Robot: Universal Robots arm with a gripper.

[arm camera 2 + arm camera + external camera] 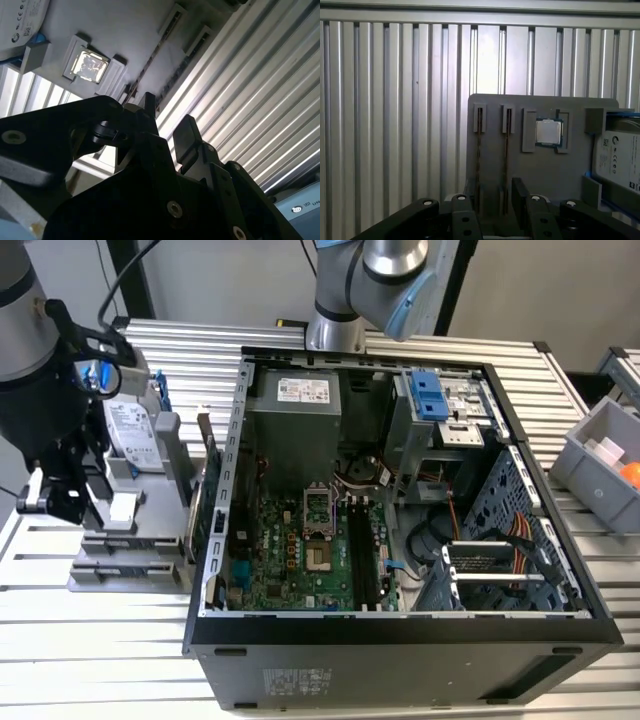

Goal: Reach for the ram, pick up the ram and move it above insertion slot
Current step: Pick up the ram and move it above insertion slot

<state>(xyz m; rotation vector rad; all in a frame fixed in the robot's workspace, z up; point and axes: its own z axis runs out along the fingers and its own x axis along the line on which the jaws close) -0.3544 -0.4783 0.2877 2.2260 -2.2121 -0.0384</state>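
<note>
gripper [492, 207] jaws apart, empty, over tray [540, 170] | 2 ram sticks [479, 150] | 1 processor chip [549, 132] | 1 drive [617, 157]

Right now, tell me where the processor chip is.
The processor chip sits in a recess of the grey holder tray, between the two upright RAM sticks and the hard drive, on the exterior view's left.

The tabletop [395, 125] is ribbed, shiny bare metal. The holder tray [520, 170] looks matt grey plastic, its processor [549, 132] lid bright metal. The fingers [187, 135] are matt black.
</note>
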